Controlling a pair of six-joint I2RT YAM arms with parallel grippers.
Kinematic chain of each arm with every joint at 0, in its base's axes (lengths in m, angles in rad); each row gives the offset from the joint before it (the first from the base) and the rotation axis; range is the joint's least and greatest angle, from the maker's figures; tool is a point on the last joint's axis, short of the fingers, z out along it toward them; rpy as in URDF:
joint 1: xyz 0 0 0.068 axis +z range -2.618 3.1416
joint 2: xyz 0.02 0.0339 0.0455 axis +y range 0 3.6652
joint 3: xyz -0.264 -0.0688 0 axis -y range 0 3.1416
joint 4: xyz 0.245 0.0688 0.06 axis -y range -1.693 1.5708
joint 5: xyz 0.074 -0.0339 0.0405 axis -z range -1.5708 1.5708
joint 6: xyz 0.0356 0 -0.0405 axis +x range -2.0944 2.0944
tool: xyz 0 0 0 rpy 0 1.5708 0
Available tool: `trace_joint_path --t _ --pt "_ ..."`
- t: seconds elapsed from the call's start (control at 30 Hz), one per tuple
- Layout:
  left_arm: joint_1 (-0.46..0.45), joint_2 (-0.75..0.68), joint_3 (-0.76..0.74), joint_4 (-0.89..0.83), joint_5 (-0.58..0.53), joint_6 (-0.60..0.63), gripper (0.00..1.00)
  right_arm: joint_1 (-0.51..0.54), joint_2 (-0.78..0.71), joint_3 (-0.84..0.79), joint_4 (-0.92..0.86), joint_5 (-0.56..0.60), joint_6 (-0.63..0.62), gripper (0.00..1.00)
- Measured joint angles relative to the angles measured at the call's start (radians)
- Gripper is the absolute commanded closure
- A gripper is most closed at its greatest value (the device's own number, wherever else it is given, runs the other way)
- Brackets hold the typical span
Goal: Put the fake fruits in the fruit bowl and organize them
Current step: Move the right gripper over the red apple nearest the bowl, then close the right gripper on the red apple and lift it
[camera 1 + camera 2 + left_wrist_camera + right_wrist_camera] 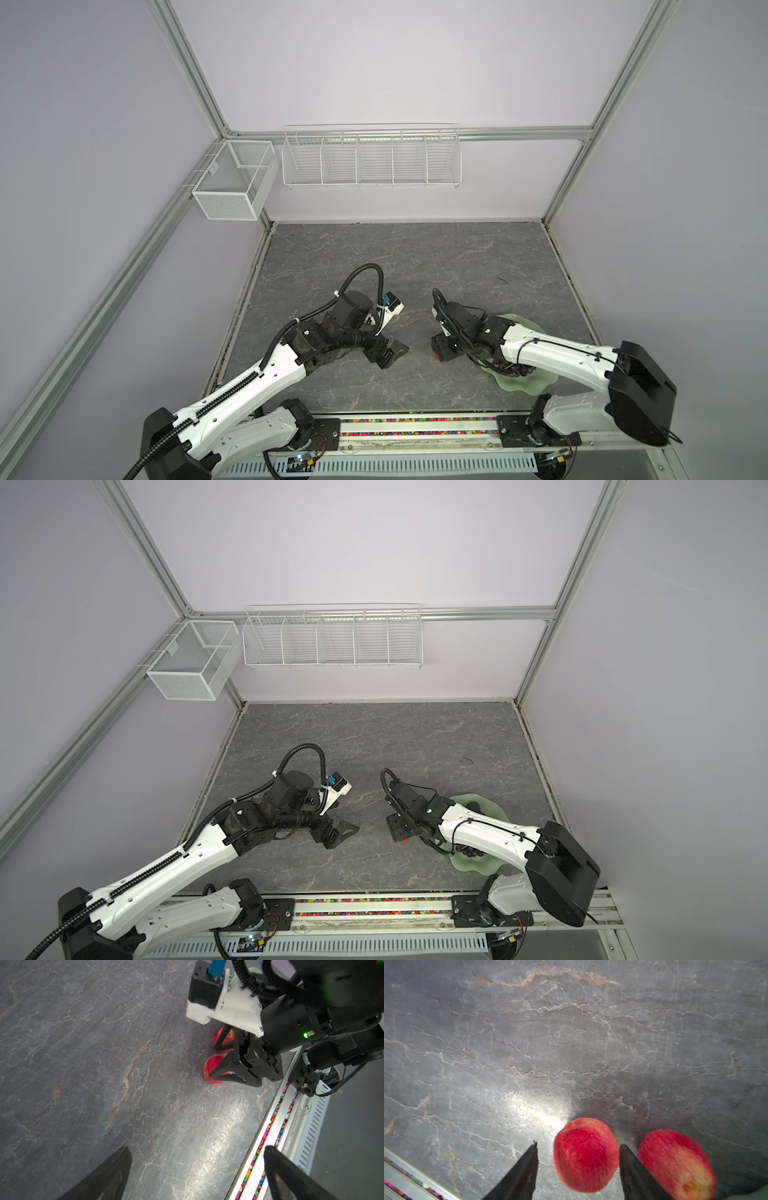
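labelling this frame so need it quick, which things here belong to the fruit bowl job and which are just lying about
Job: apple, straddled by the open right claw; second apple beside it; grapes in the fruit bowl.
Lying about: mesh basket; wire rack; bead strip along the front rail.

White arm shells, black joints, ribbed black cable; left tool black, pointed.
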Motion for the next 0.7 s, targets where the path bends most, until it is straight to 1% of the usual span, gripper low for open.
trace_joint_path --t 0.4,0.53,0.6,0.63,0.7 --pt "0.0 0.0 0.0 0.0 -0.01 -0.003 0.01 0.005 0.077 0.0 0.009 0.012 0.008 0.36" --pt "0.0 0.0 0.0 0.0 -0.012 -0.003 0.01 0.007 0.101 0.001 0.014 0.014 0.013 0.44" --pt "0.0 0.0 -0.001 0.0 -0.013 -0.003 0.01 0.009 0.101 0.002 0.014 0.016 0.014 0.51" --pt "0.0 0.0 -0.001 0.0 -0.013 -0.003 0.01 0.01 0.101 0.003 0.014 0.016 0.016 0.52" --pt "0.0 0.0 -0.001 0.0 -0.013 -0.003 0.01 0.013 0.102 0.006 0.011 0.018 0.021 0.53"
